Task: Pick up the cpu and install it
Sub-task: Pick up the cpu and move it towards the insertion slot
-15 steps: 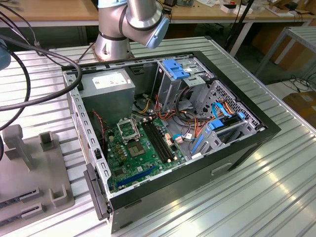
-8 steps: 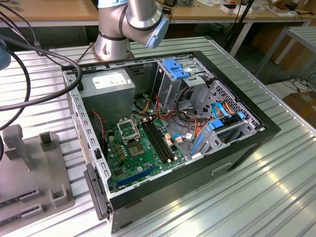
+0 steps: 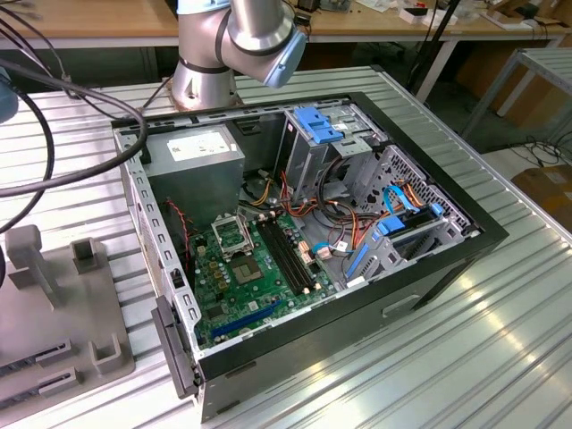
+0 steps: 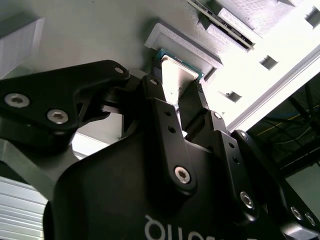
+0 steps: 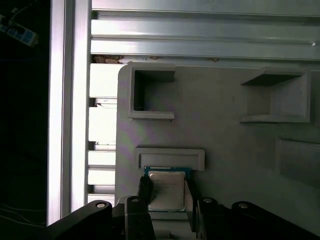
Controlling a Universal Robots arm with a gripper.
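The hand (image 5: 167, 186) is down over the grey tray (image 5: 225, 140), its two dark fingers (image 5: 145, 192) drawn in narrow against opposite edges of the cpu (image 5: 166, 190), so it has the chip gripped between them; the cpu, silver top facing up, lies flat on the tray and butts against a low raised ledge (image 5: 170, 157); in the second wrist view the same chip (image 4: 175, 77) shows between the fingertips of the hand (image 4: 177, 92). In the exterior view the tray (image 3: 54, 304) sits on the ribbed metal desk (image 3: 429, 357) at the exterior view's left, beside the opened computer case (image 3: 483, 237); inside the case lies the green motherboard (image 3: 232, 295) with its silver-framed socket (image 3: 234, 234); the arm's base (image 3: 201, 76) stands behind the case.
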